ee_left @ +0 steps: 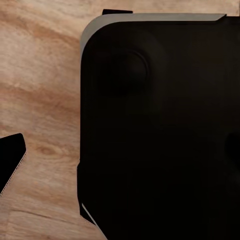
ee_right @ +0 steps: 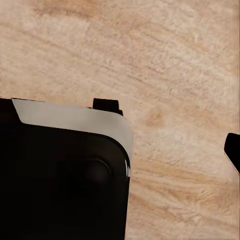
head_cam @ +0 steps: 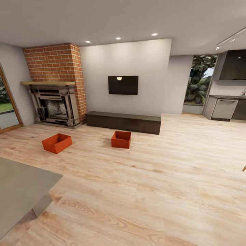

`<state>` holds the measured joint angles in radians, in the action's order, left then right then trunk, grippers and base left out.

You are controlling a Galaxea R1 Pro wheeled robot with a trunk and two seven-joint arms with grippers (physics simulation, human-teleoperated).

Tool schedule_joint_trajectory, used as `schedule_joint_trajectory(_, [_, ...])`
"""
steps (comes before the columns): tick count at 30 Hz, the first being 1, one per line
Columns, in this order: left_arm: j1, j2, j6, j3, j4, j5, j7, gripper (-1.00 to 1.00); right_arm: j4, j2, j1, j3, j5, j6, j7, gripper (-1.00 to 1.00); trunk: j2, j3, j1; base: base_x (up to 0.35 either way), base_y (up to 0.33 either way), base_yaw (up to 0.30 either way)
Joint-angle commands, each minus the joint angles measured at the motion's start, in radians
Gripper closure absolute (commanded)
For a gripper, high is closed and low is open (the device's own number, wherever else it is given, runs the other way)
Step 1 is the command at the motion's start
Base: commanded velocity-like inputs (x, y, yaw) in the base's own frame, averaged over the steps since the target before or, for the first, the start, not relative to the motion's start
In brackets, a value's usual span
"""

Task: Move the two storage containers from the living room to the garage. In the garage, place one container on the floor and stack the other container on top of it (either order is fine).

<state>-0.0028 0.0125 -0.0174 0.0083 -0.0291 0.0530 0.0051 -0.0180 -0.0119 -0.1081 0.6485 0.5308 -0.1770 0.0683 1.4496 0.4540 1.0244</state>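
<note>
Facing: living room, light wood plank floor (head_cam: pixel 153 177), wall TV (head_cam: pixel 123 85), dark low cabinet (head_cam: pixel 123 122) at centre frame
Left container (head_cam: pixel 57 142): orange-red, on planks left of centre, before brick fireplace (head_cam: pixel 56 85)
Right container (head_cam: pixel 121 139): centre frame, just before the cabinet, well apart from the other
Lower left: grey furniture edge (head_cam: pixel 20 191)
Left hand: state cannot tell, wrist view has dark robot body over planks
Right hand: state cannot tell, same

Home living room: brick fireplace (head_cam: pixel 54 102); wall TV (head_cam: pixel 123 85); plank floor (head_cam: pixel 153 191)
</note>
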Motion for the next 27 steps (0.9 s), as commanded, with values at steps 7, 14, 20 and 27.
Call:
schedule_joint_trajectory(7, [0.0, -0.001, -0.007, -0.001, 0.0, 0.003, 0.003, -1.0, -0.002, 0.0, -0.001, 0.009, 0.009, -0.005, 0.001, -1.0, 0.0, 0.001, 0.001, 0.323, 0.0, 0.0])
schedule_joint_trajectory(14, [0.0, -0.002, -0.01, -0.002, 0.0, 0.001, 0.004, -1.0, -0.002, 0.0, -0.001, 0.002, 0.018, -0.006, 0.002, -1.0, 0.0, 0.001, 0.001, 0.323, 0.0, 0.0])
schedule_joint_trajectory(20, [0.0, -0.002, -0.01, -0.002, 0.0, 0.0, 0.004, -1.0, -0.002, 0.001, -0.001, -0.005, 0.021, -0.008, 0.002, -1.0, 0.0, 0.001, 0.001, 0.323, 0.0, 0.0])
schedule_joint_trajectory(27, [0.0, -0.002, -0.01, -0.002, 0.0, -0.001, 0.004, -1.0, -0.002, 0.002, -0.001, -0.004, 0.021, -0.009, 0.002, -1.0, 0.0, 0.001, 0.001, 0.323, 0.0, 0.0])
